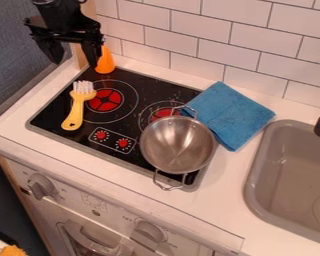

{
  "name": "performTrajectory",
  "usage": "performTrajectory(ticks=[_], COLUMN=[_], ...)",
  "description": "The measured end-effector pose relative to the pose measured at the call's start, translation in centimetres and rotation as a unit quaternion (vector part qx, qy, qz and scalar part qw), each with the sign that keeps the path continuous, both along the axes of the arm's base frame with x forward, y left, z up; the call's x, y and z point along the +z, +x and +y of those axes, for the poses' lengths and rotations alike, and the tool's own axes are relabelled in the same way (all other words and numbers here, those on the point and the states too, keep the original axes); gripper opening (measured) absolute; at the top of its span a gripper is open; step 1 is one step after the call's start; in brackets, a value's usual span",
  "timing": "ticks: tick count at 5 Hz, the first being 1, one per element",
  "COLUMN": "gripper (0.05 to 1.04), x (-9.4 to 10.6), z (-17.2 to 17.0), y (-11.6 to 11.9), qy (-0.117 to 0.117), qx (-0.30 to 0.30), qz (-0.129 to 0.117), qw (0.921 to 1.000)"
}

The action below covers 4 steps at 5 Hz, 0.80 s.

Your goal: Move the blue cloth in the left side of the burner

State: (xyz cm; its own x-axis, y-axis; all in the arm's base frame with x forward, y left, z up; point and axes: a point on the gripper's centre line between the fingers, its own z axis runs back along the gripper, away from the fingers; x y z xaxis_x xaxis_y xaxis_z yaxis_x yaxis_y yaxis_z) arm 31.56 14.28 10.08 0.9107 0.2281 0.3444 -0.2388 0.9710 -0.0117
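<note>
Black gripper (74,57) at upper left, fingers (92,52) apart; now past the steel pot (176,145) to the blue cloth (231,116), folded over the right edge of the cooktop (54,109), likely light, soft, floppy, best pinched near its middle

Arm (56,15) by the stove (52,112) is black, blocky, with a faint sheen up top. Gripper (76,64) is black too: wide crossbar, angular edges, two chunky fingers (91,54) that taper. Screws too small to tell.
</note>
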Motion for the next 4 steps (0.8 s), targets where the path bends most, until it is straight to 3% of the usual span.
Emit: performTrajectory(ticks=[1, 2, 4], gripper=[1.001, 1.001, 1.001], x=[-1.0, -1.2, -1.8], z=[-0.3, -3.6, -9.2], y=[0.0, 1.9, 5.2], qy=[-0.01, -0.02, -0.014], qx=[-0.003, -0.058, -0.157], qz=[0.012, 0.005, 0.011], qw=[0.9999, 0.9981, 0.9875])
